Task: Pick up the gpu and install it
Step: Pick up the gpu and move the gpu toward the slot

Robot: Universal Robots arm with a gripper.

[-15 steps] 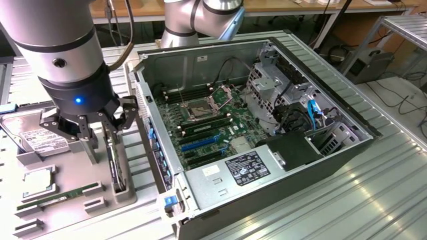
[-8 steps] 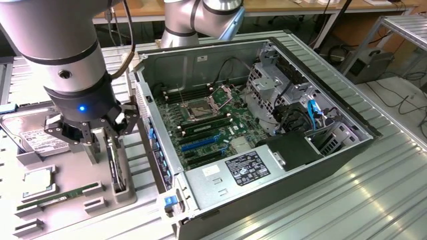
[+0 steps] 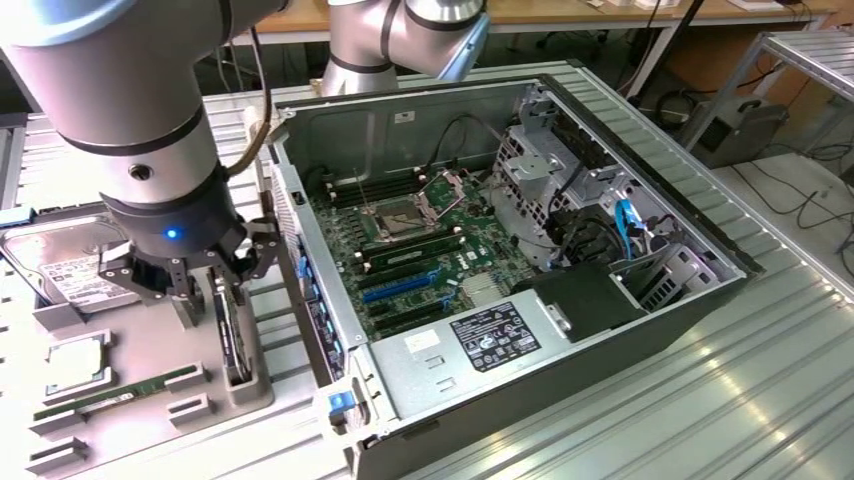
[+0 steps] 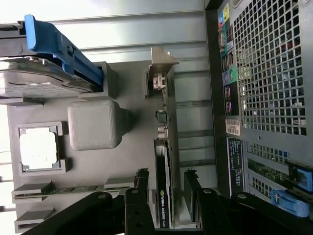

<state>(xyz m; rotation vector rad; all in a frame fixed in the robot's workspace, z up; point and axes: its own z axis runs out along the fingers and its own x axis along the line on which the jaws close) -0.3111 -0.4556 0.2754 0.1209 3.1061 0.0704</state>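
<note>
The gpu (image 3: 236,340) is a thin black card standing on edge in a slot of the grey holder tray (image 3: 140,345), at the exterior view's left beside the open computer case (image 3: 641,300). In the wrist view the gpu (image 4: 163,166) runs lengthwise, with its silver bracket (image 4: 164,61) at the far end. My gripper (image 3: 210,298) hangs just over the card's middle and is open. Its two black fingers (image 4: 142,182) straddle the card, one on each side, with a small gap to each face. Nothing is gripped.
The tray also holds a silver hard drive (image 3: 67,268), a CPU (image 3: 78,365) and a green RAM stick (image 3: 114,397). The case's perforated rear panel (image 4: 266,73) stands close beside the card. Inside the case lies the motherboard (image 3: 427,235) with blue slots (image 3: 400,290).
</note>
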